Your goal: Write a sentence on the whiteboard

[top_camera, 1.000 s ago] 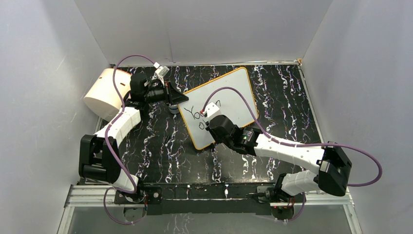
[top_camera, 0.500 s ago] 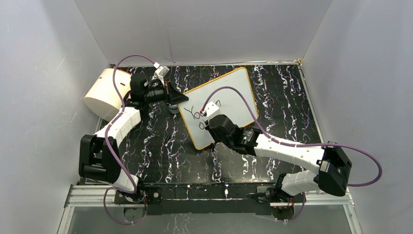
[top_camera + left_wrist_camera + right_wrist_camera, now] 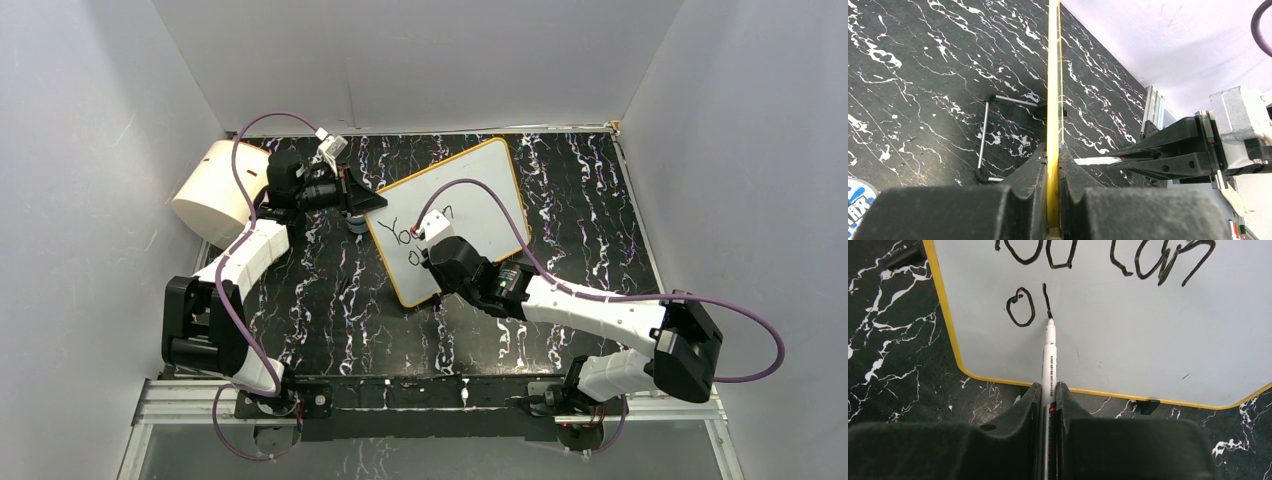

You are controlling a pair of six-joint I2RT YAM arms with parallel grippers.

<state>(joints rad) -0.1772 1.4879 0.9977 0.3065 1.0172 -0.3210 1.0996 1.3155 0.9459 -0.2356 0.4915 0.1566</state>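
The whiteboard (image 3: 475, 195) lies tilted on the black marbled table, and its yellow rim (image 3: 1053, 75) runs edge-on through the left wrist view. My left gripper (image 3: 368, 207) is shut on that rim at the board's left side, the pads (image 3: 1040, 170) pressed on both faces. My right gripper (image 3: 1048, 387) is shut on a white marker (image 3: 1049, 352) over the board's near-left corner (image 3: 437, 262). The marker's tip touches the board at the foot of a short stroke. The sentence (image 3: 1020, 307) reads "You can" with an "o" and that stroke below it.
A big cream cylinder (image 3: 215, 195) lies at the far left against the wall. A thin wire stand (image 3: 984, 135) lies on the table behind the board. A black clip foot (image 3: 1148, 406) sits on the board's near edge. White walls close in on three sides.
The right wrist has held its place at the board with the marker. The left arm has held still on the rim.
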